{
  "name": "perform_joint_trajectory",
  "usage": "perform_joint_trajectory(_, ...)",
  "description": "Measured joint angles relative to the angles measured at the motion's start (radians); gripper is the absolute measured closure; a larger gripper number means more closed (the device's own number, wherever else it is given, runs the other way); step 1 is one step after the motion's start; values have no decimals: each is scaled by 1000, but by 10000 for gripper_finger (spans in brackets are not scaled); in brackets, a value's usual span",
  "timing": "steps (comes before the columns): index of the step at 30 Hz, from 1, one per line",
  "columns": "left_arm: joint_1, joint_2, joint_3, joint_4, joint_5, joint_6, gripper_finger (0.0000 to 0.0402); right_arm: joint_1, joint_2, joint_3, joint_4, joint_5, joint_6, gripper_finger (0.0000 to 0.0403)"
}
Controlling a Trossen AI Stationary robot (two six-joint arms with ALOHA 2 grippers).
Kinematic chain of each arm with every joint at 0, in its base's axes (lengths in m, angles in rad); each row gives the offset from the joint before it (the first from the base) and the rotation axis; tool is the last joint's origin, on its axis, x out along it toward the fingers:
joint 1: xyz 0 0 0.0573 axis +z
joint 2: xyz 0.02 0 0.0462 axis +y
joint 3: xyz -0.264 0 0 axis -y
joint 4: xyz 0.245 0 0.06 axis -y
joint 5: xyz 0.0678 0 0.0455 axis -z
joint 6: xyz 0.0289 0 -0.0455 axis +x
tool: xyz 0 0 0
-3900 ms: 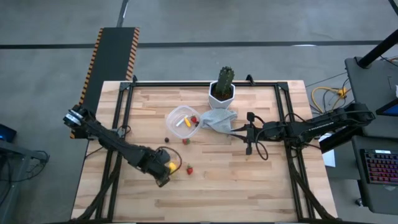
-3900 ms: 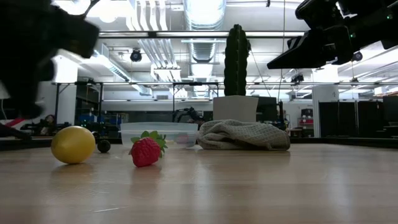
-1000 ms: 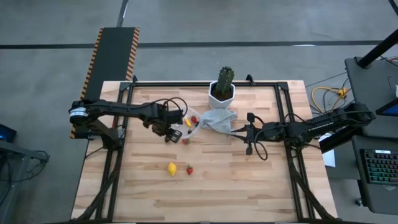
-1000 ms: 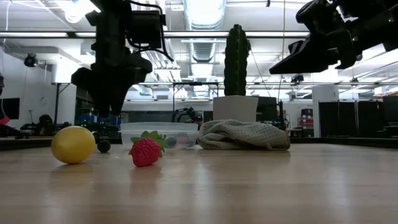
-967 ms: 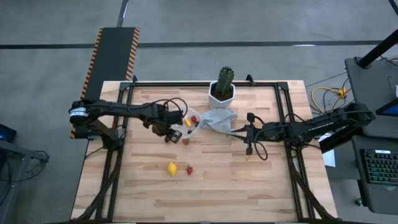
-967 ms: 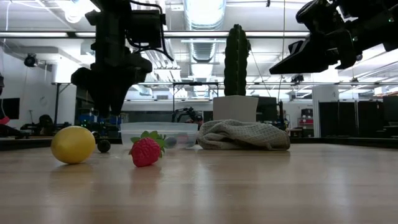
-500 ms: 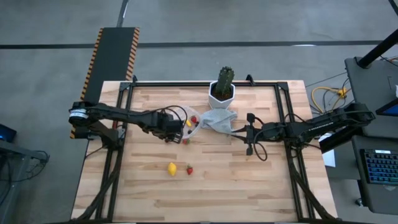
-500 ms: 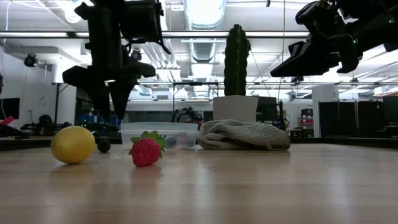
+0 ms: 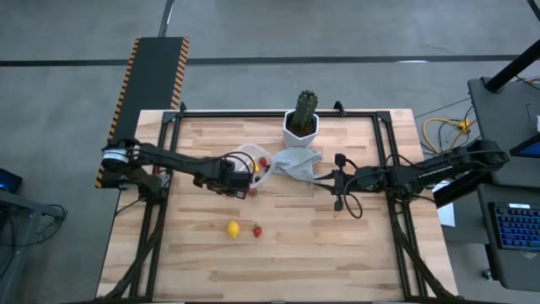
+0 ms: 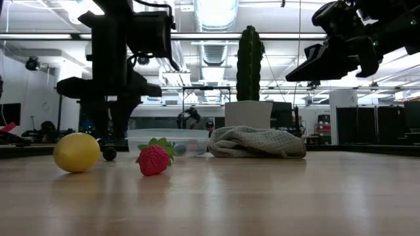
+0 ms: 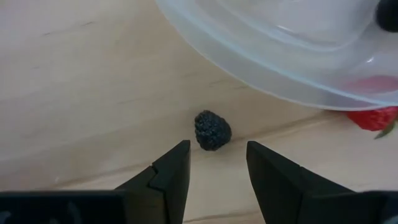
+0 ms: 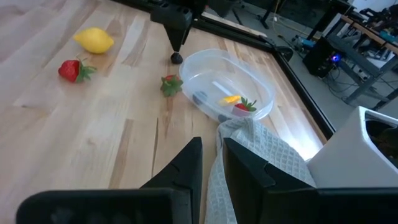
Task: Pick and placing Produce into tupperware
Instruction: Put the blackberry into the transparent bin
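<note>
A small dark berry [image 11: 212, 129] lies on the wood just outside the clear round tupperware [image 11: 280, 59], on its near left side. My left gripper [image 11: 217, 171] is open and points down, its fingers on either side of the berry and just short of it, touching nothing; it also shows in the high view [image 9: 240, 182]. The tupperware [image 12: 230, 84] holds a red strawberry, a yellow piece and two dark ones. One strawberry [image 12: 170, 84] lies beside it. A lemon [image 9: 233, 228] and another strawberry [image 9: 256, 230] lie nearer the front. My right gripper [image 9: 337, 181] waits by the cloth, fingers a narrow gap apart.
A pale cloth [image 9: 295, 162] lies bunched against the tupperware's right side. A green cactus in a white pot [image 9: 301, 122] stands at the far edge. Bare wood lies open across the near half of the table.
My left gripper has gone back from beside the lemon toward the dark berry, and its fingers have opened on the way. Another dark berry has gone into the tupperware; the other produce and the tupperware have stayed where they were.
</note>
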Motion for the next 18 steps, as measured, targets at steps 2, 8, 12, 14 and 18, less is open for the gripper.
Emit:
perform_joint_trajectory(2,0,17,0,0,0,-1,259,0,0,0,0,0,0,346)
perform_joint_trajectory(8,0,61,0,5,1,-2,259,0,0,0,0,0,0,346)
perform_joint_trajectory(12,1,87,0,19,1,0,259,0,0,-1,0,0,0,346)
perform_joint_trajectory(14,1,98,0,34,2,1,259,0,0,-1,-2,0,0,346)
perform_joint_trajectory(18,1,109,0,35,0,4,259,0,0,-1,-3,0,0,346)
